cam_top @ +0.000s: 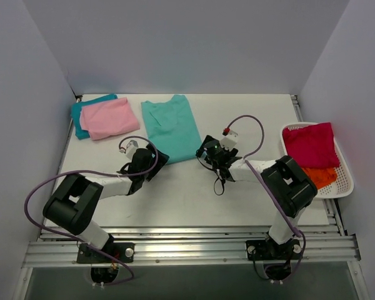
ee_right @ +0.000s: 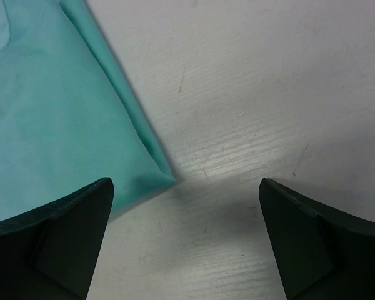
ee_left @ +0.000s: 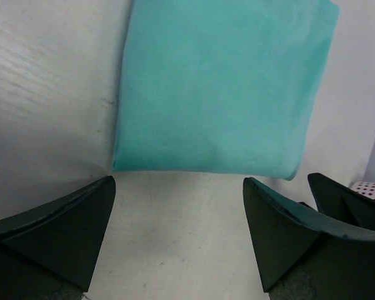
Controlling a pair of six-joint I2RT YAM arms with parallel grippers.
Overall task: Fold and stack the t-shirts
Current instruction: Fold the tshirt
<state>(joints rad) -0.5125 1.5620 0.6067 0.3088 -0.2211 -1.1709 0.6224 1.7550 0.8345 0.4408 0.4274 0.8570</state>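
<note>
A mint green t-shirt (cam_top: 170, 127) lies on the table, folded into a long strip, collar at the far end. It also shows in the left wrist view (ee_left: 219, 87) and the right wrist view (ee_right: 56, 125). My left gripper (cam_top: 156, 156) is open and empty at its near left corner. My right gripper (cam_top: 207, 150) is open and empty at its near right corner (ee_right: 165, 175). A folded pale pink t-shirt (cam_top: 110, 117) lies on a folded teal blue t-shirt (cam_top: 81, 112) at the back left. A crimson t-shirt (cam_top: 310, 144) and an orange t-shirt (cam_top: 320, 176) lie in a white basket (cam_top: 345, 178).
The white basket stands at the table's right edge. Grey walls close in the table at the back and sides. An aluminium rail (cam_top: 187, 250) runs along the near edge by the arm bases.
</note>
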